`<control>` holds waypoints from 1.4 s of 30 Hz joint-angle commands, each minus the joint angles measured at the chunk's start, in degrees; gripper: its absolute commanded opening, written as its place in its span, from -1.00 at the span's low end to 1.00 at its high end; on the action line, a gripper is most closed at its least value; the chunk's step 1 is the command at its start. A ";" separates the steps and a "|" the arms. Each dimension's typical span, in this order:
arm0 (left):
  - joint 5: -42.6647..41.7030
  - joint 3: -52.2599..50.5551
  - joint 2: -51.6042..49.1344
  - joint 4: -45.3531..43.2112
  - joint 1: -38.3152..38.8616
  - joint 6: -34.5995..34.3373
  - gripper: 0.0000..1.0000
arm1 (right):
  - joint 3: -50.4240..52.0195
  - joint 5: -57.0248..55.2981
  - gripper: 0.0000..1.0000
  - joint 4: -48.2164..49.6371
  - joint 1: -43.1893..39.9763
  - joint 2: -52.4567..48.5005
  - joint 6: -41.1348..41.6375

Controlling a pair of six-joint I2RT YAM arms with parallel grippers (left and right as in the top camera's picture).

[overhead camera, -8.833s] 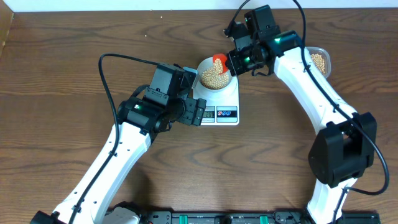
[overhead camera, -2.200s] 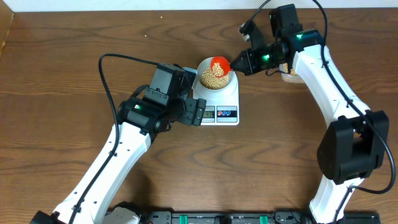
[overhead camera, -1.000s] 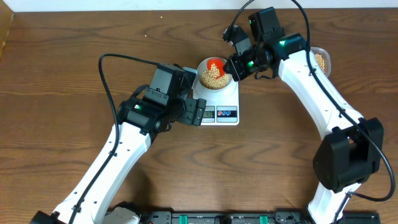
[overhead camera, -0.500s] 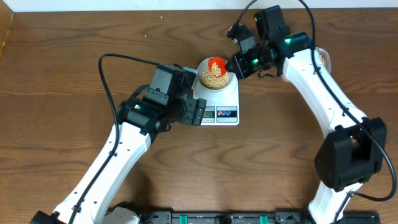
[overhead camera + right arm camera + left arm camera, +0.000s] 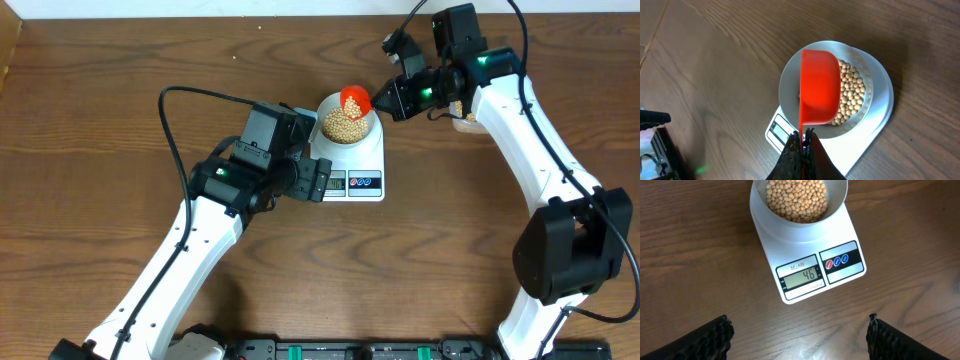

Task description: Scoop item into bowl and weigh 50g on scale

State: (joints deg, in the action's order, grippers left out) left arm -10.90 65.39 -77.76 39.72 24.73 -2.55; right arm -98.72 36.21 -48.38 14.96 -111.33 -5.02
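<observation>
Brown wood-grain table (image 5: 100, 100). Right gripper (image 5: 802, 136) clamped tight on the thin handle of a red plastic scoop (image 5: 819, 87), tipped over the round white bowl (image 5: 839, 207). Left gripper (image 5: 800, 337) wide open, empty, hovering near the flat white scale (image 5: 805, 245). Bowl sits on the scale, holding smooth tan beans (image 5: 796, 199). Display reads 46; roughly 4 more needed.
</observation>
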 commanded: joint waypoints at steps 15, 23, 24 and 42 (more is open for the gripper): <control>-0.48 -0.33 1.14 0.15 -0.28 0.59 0.75 | -0.55 -2.73 -0.98 -0.68 1.29 1.64 -1.95; -0.48 -0.33 1.14 0.15 -0.28 0.59 0.76 | -0.55 -5.01 -0.98 -0.68 2.38 1.64 -3.34; -0.48 -0.33 1.14 0.15 -0.28 0.59 0.76 | -0.55 -5.03 -0.98 -0.66 2.38 1.64 -3.45; -0.48 -0.33 1.14 0.13 -0.28 0.59 0.76 | -0.55 -5.25 -0.98 -0.68 2.38 1.64 -5.38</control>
State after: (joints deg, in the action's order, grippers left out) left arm -10.90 65.39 -77.76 39.72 24.73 -2.55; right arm -98.72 31.00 -48.95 17.10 -111.33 -9.52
